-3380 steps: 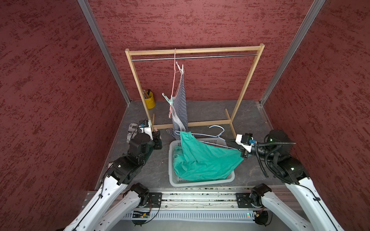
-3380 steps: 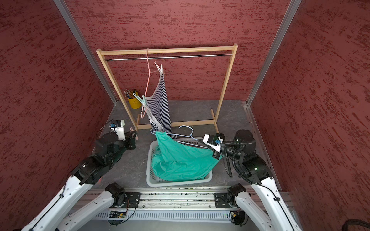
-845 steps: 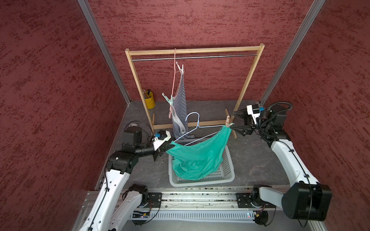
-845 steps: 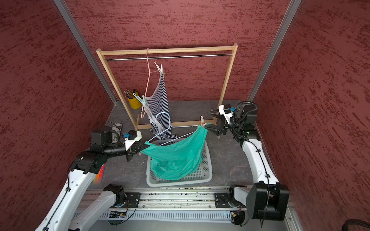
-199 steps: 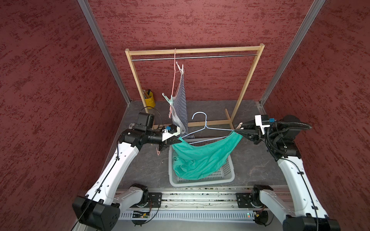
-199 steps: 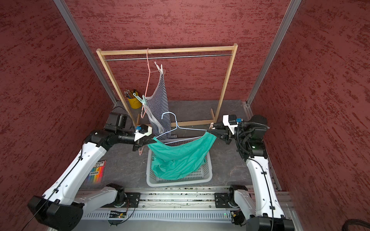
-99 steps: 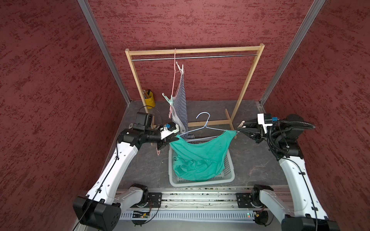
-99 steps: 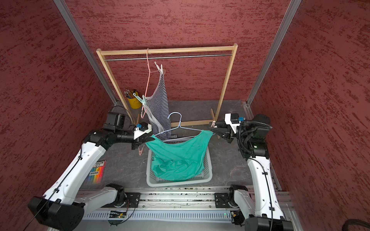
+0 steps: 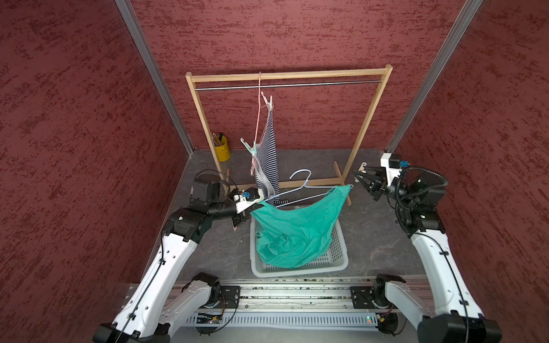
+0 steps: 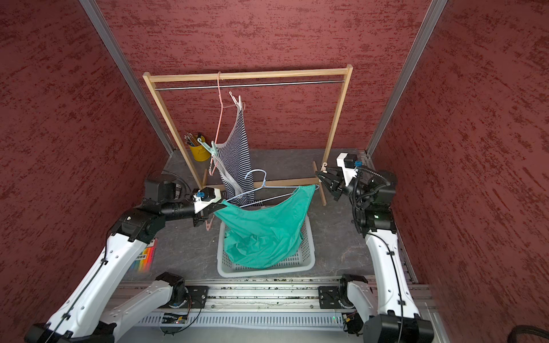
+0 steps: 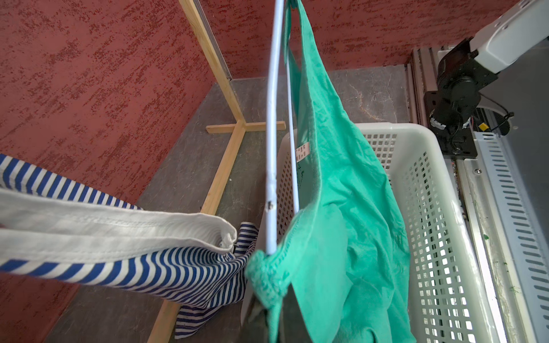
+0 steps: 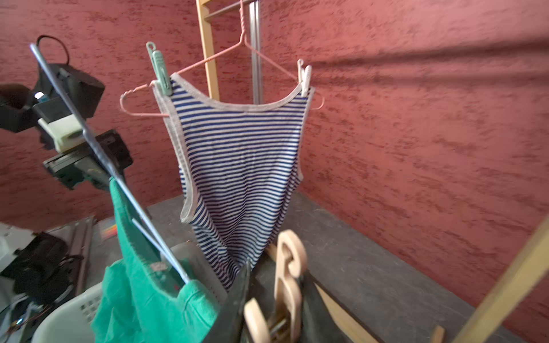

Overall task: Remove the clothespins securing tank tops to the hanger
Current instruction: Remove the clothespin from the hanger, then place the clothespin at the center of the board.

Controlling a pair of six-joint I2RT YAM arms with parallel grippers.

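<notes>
Jaws: left gripper [image 9: 254,205] clenches teal tank top [image 9: 297,225] above basket [image 9: 341,259]; right gripper [image 9: 357,175] grips pink clothespin [image 12: 285,267], ring end outward.

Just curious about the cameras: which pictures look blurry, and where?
Right wrist view: the wall smears into streaks, and the pale pink clothespin near the lens is soft. Left wrist view: the teal top is soft where it bunches. Both top views: sharp.

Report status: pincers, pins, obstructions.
Left pincer shut on teal tank top at blue hanger end. Right pincer shut on pink clothespin, off the hanger. Striped tank top pegged by green clothespin, white clothespin; its hem crowds left pincer.
</notes>
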